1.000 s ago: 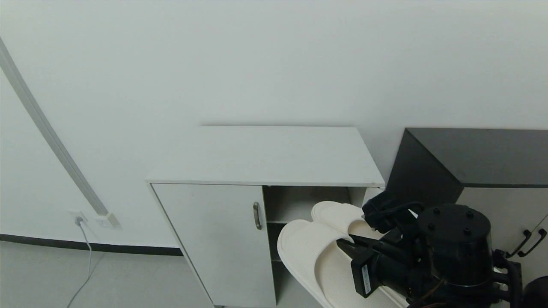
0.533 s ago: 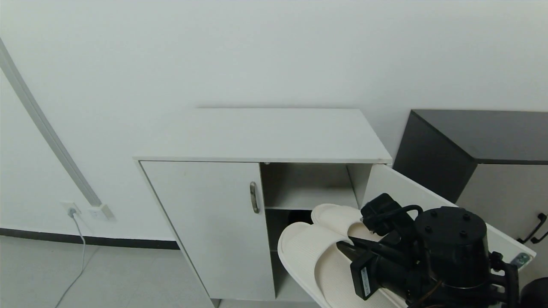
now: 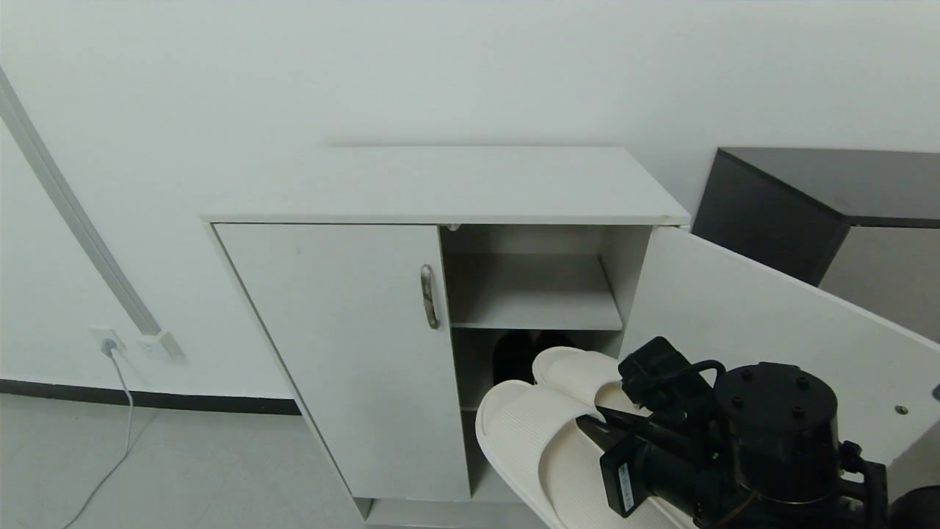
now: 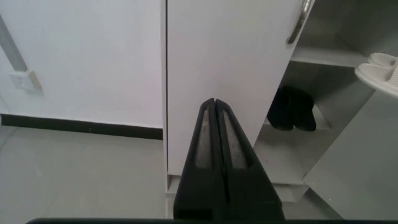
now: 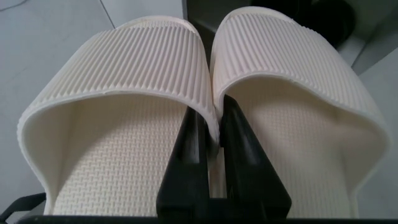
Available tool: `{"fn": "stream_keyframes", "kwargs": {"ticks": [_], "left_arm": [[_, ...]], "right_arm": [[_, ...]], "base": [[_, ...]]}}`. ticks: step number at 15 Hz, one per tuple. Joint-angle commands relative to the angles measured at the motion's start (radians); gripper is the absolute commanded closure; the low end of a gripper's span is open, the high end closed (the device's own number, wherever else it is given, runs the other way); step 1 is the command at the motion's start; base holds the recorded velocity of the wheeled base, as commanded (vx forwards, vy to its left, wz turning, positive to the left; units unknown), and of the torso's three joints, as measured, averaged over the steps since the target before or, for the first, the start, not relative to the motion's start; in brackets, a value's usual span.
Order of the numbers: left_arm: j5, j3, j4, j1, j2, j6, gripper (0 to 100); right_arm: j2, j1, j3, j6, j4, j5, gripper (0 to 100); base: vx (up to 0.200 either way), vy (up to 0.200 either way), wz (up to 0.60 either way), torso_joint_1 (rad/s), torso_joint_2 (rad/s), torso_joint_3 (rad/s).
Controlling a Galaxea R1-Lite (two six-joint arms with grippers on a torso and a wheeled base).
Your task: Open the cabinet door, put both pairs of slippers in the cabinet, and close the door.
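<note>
The white cabinet (image 3: 455, 184) stands against the wall with its left door (image 3: 338, 353) shut and its right door (image 3: 771, 323) swung open to the right. A pair of black slippers (image 3: 523, 351) lies on a lower shelf inside, also in the left wrist view (image 4: 292, 109). My right gripper (image 3: 596, 426) is shut on the inner edges of a pair of white slippers (image 3: 529, 433), held toes-forward just in front of the opening. Its fingers (image 5: 233, 124) pinch both straps of the white slippers (image 5: 124, 81) together. My left gripper (image 4: 214, 102) is shut and empty, low in front of the left door (image 4: 224, 50).
A black cabinet (image 3: 808, 198) stands to the right, behind the open door. A wall socket with a cable (image 3: 110, 342) sits low on the left wall, under a slanted grey conduit (image 3: 66, 198). Grey floor (image 3: 147, 470) lies open on the left.
The head camera has moved: the cabinet now sits higher in the picture, with more of its shelves and open door showing. The right gripper still holds the white slippers.
</note>
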Motion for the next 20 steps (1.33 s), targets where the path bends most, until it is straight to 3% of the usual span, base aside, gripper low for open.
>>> {"fn": "stream_keyframes", "kwargs": {"ticks": [1,12,20], "left_arm": [[0.000,0.000,0.000,-0.001,0.001,0.000,100],[-0.001,0.000,0.000,0.000,0.001,0.000,100],[0.000,0.000,0.000,0.000,0.001,0.000,100]], "right_arm": [[0.005,0.003,0.002,0.000,0.000,0.000,100],[0.020,0.005,0.017,0.002,-0.008,-0.001,100],[0.075,0.006,0.025,-0.008,-0.065,-0.027,100]], "base": [[0.000,0.000,0.00,-0.139,0.46,0.334],[0.000,0.000,0.00,-0.072,0.44,0.362],[0.000,0.000,0.00,-0.001,0.04,0.041]]}}
